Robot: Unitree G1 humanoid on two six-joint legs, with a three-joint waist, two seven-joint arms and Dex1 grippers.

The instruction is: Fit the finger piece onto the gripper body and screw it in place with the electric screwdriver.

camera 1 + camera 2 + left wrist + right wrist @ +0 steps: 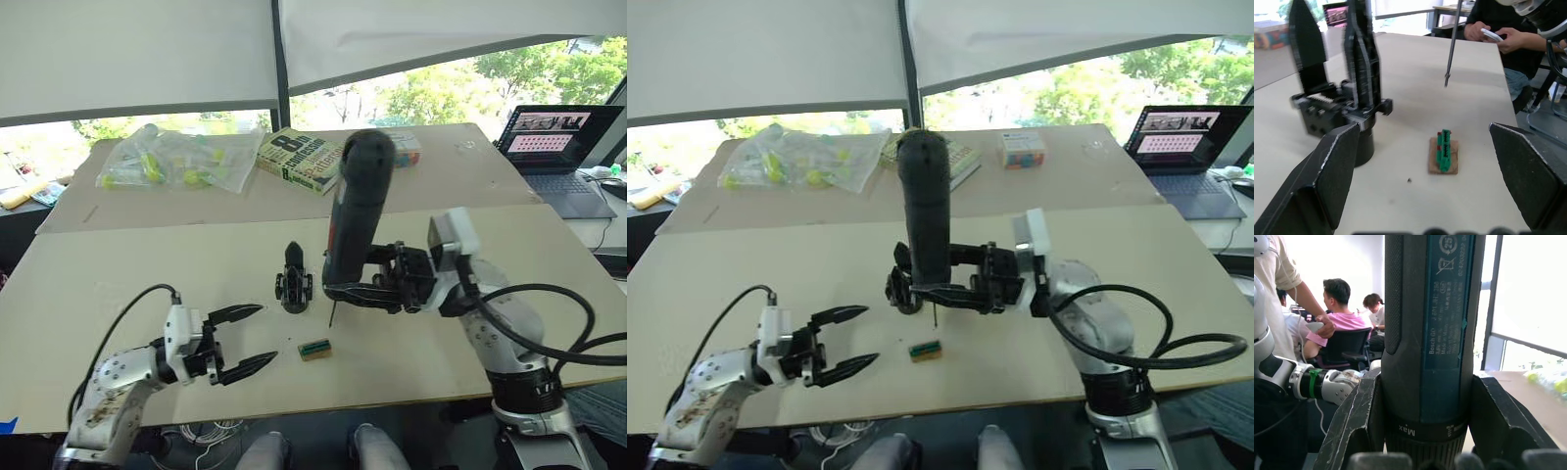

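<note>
Electric screwdriver [355, 211] being held upright, bit down, clamped in right gripper [345, 291] just right of gripper body [294, 279] standing mid-table [118, 264]. Green block [314, 348] lying nearer. Left gripper [251, 339] being kept spread, empty, at near left.

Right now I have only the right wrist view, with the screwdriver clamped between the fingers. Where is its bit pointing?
Observer: The electric screwdriver stands upright in the right gripper. Its bit points down at the table, beside the gripper body and not on it.
Operator: Is the left gripper holding anything?
Observer: No. The left gripper is open and empty, low over the table.
Operator: Is anything lying between the two?
Observer: Yes, a small green-and-brown part lies on the table, apart from both grippers.
</note>
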